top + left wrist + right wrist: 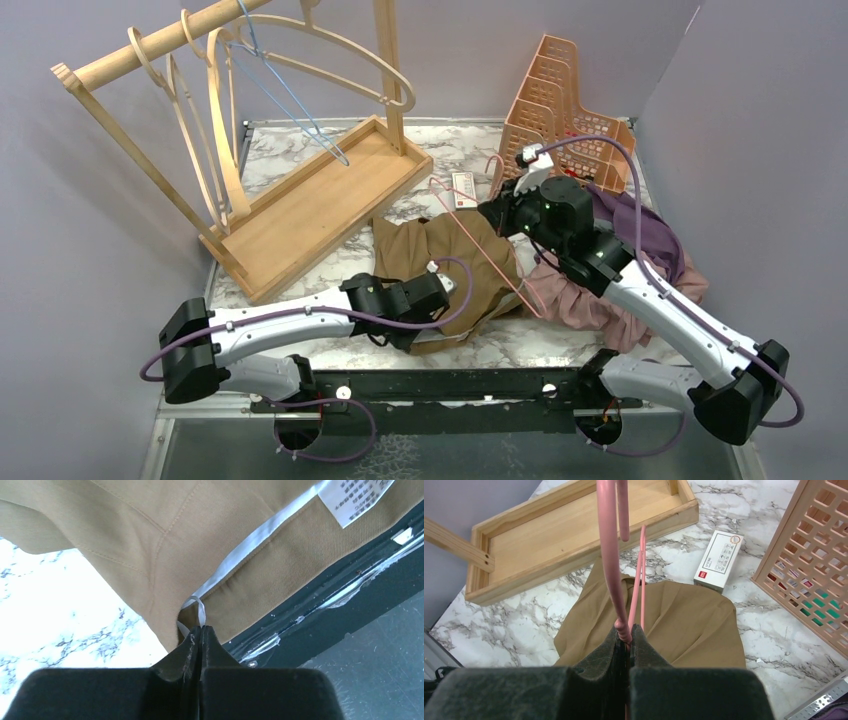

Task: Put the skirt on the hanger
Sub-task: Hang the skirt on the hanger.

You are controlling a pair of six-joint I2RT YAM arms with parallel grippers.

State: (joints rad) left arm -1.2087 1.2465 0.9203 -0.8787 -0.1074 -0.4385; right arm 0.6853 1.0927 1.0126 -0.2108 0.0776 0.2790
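A tan skirt (450,270) lies on the marble table at centre; it also shows in the left wrist view (165,535) and the right wrist view (684,625). My left gripper (447,290) (201,629) is shut on the skirt's white hanging loop (199,611) at the waistband near the table's front edge. My right gripper (492,213) (628,628) is shut on a pink wire hanger (610,555), whose frame lies across the skirt in the top view (480,245).
A wooden clothes rack (300,200) with wooden and blue hangers stands at the back left. A peach file basket (565,110) is at the back right, a small white box (463,188) beside it. Purple and pink clothes (640,260) lie under the right arm.
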